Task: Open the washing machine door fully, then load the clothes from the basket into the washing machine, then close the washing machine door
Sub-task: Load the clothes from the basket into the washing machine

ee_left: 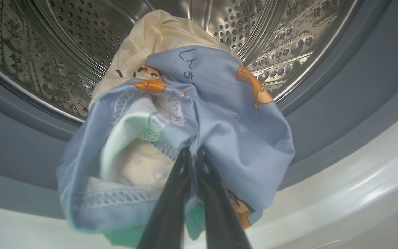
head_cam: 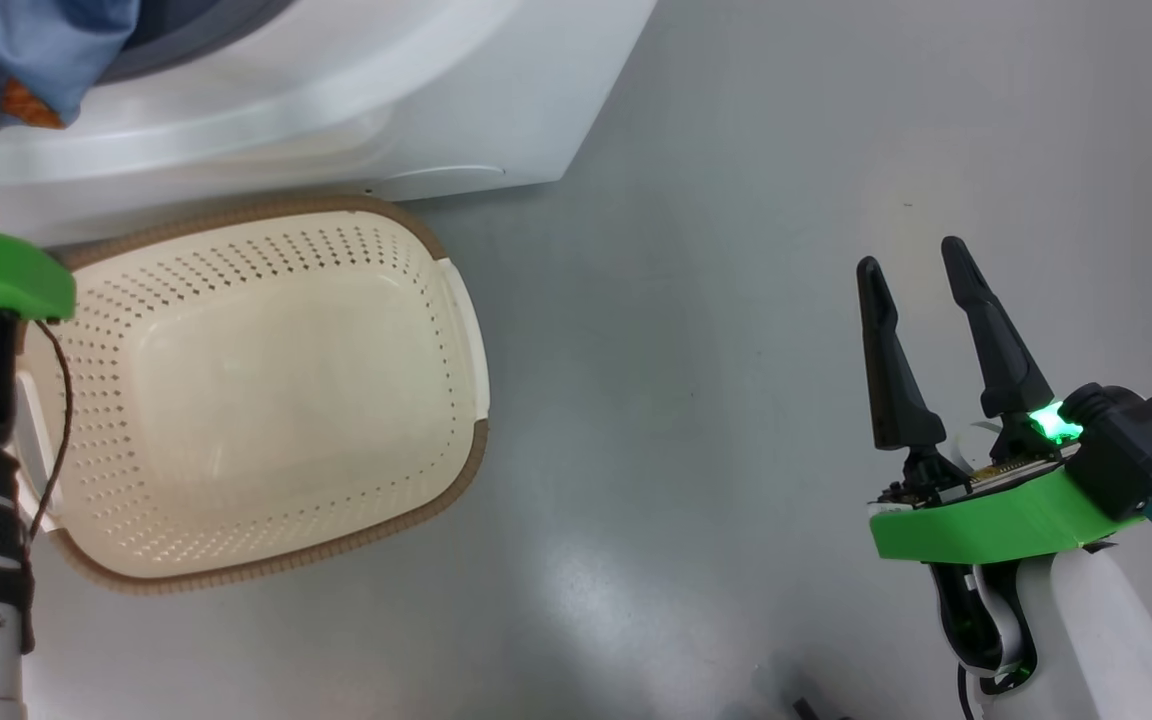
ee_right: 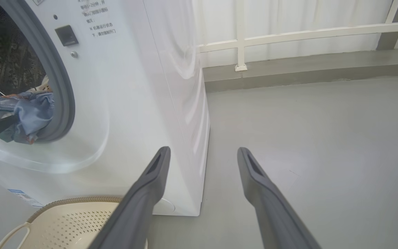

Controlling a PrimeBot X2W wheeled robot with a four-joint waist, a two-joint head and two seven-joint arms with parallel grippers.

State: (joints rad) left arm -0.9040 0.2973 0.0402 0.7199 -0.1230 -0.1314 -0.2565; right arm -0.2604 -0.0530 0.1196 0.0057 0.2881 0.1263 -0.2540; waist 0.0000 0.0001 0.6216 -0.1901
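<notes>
LOADING | left gripper (ee_left: 193,152) pinched tight on clothes (ee_left: 219,114), bundle at the washing machine (ee_left: 64,52) mouth | carry deeper inside the machine before releasing | right gripper (head_cam: 911,252) spread wide, empty, beside the machine | basket (head_cam: 476,460) bare, in front

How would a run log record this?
left jaws: shut on light-blue and cream clothes at steel perforated drum | right jaws: open | cream perforated basket: empty

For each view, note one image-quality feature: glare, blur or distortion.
Head view: soft glare patch on the grey floor, green light by the right gripper blown out. Left wrist view: the left gripper and nearest hem of the clothes blurred, steel drum sharp. Right wrist view: wide-angle lens bows the washing machine.
</notes>
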